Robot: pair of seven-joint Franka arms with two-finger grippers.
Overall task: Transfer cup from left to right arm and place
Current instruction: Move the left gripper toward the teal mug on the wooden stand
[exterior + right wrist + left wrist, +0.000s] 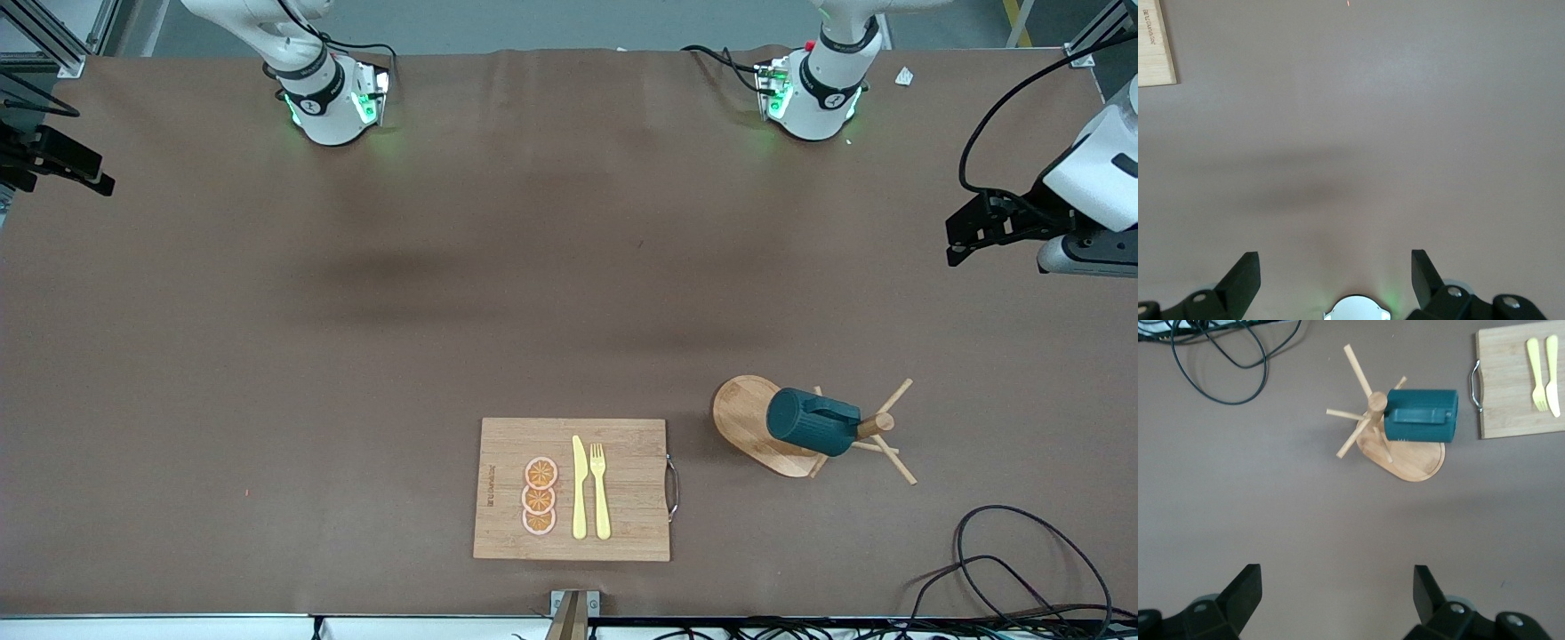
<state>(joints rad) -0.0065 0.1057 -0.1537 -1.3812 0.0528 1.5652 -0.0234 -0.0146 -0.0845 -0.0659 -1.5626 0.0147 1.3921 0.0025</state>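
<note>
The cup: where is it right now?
In the front view the cup hangs on its side from a peg of the wooden mug tree, beside the cutting board, toward the left arm's end of the table.

We see our left gripper [965,238] at the right edge of the front view, hanging over the table with its dark fingers [1241,593] spread wide and nothing between them. Our right gripper [1335,277] shows at the left edge there, we think, mostly cut off; its wrist view shows its fingers [1245,273] equally wide apart and empty.
</note>
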